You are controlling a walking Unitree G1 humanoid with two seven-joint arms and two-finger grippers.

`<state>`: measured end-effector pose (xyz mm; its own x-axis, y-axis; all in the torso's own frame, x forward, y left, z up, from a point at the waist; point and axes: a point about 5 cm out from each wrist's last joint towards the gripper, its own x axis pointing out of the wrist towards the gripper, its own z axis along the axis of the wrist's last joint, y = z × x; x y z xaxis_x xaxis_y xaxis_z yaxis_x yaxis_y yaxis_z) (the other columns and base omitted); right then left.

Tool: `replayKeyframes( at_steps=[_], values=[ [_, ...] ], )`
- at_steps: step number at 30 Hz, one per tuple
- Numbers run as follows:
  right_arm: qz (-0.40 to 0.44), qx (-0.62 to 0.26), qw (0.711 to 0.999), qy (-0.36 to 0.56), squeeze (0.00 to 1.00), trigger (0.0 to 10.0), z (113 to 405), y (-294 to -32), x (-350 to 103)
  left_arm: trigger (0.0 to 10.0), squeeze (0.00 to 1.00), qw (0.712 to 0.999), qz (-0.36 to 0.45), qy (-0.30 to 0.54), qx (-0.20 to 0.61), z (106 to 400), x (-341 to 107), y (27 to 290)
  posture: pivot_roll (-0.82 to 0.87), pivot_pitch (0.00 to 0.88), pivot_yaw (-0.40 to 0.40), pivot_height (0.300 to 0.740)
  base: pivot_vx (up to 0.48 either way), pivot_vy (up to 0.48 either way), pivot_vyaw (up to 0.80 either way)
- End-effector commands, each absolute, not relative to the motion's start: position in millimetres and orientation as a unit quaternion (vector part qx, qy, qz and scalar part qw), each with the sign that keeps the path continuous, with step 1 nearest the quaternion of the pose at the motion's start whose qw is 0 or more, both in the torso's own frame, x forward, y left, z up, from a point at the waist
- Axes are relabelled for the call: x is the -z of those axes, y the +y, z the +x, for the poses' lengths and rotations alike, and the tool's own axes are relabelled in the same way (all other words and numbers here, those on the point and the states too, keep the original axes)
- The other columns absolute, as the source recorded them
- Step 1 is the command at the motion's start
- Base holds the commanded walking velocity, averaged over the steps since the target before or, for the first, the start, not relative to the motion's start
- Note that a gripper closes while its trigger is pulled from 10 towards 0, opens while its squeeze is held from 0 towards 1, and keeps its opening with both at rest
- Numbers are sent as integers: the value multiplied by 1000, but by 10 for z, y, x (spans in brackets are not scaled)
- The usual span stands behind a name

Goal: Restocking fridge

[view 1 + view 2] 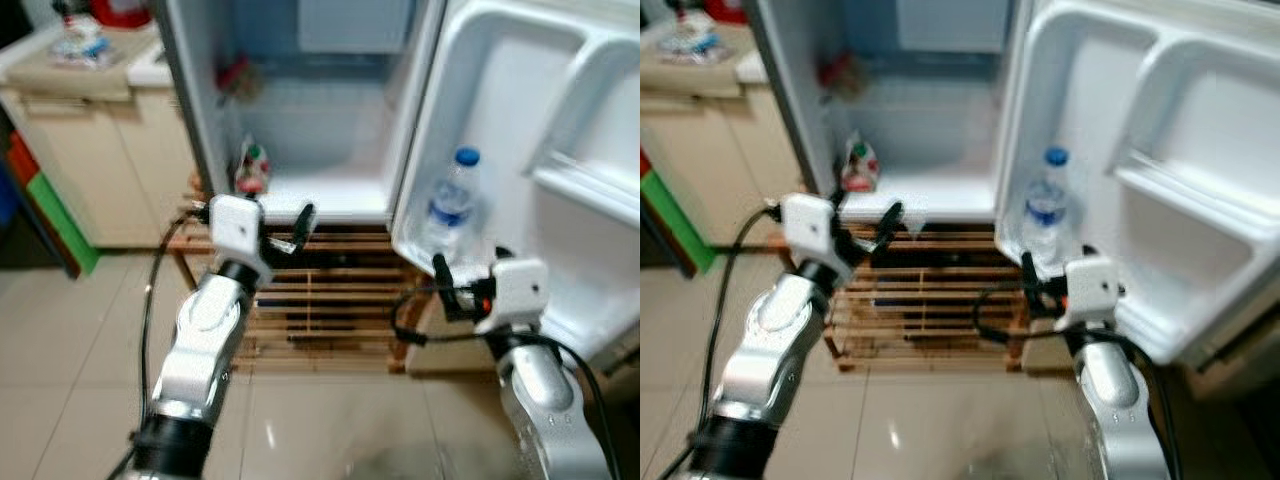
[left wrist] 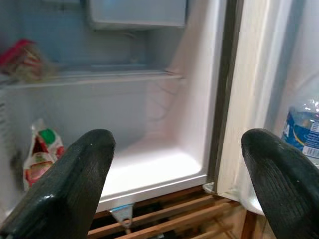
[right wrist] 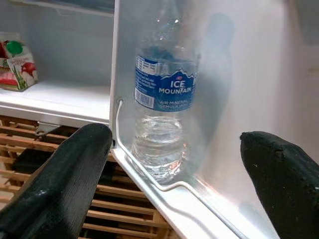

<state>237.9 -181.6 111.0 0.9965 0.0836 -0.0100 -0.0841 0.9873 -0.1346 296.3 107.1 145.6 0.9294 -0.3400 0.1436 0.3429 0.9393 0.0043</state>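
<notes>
Right wrist view: water bottle upright in lowest door shelf of open fridge, behind thin wire rail, between spread fingers of right hand, untouched.

Clear plastic, blue cap, blue label reading "ICE MOUNTAIN", smaller print too fine to read; cap cut off at frame edge in right wrist view, plain in head views. Right hand open, empty, just short of door shelf. Left hand open too, empty, raised before fridge's main compartment. Red-and-green packet at far left of bottom shelf, print unreadable; reddish bundle on shelf above, too blurred to name. Slatted wooden stand under fridge. Counter at left with blurred, cut-off items. Head views soft throughout.
</notes>
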Motion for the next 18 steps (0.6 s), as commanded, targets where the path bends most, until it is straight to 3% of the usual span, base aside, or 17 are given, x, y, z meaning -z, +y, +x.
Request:
replayKeyframes(
  at_steps=[1, 4, 8, 18],
  values=[
    [-67, -51, 996, -3, 0, 10000, 2366, -1805, -1137, 10000, 0, 985, -5, -67, 157, 2954, -1426, 1137, -197, 8, 16, 740, 0, 0, 0],
    [-66, -51, 997, -2, 0, 10000, 2362, -1815, -1135, 10000, 0, 985, -6, -69, 159, 2941, -1422, 1139, -198, 12, 17, 740, 0, 0, 0],
    [-64, -55, 996, -1, 0, 10000, 2367, -1797, -1129, 10000, 0, 984, -18, -78, 161, 2922, -1443, 1139, -196, 14, 17, 740, 0, -332, 0],
    [-55, -58, 997, 2, 0, 10000, 2360, -1775, -1114, 10000, 0, 984, -20, -79, 160, 2925, -1468, 1136, -191, 22, 19, 740, -73, 0, 0]
  ],
)
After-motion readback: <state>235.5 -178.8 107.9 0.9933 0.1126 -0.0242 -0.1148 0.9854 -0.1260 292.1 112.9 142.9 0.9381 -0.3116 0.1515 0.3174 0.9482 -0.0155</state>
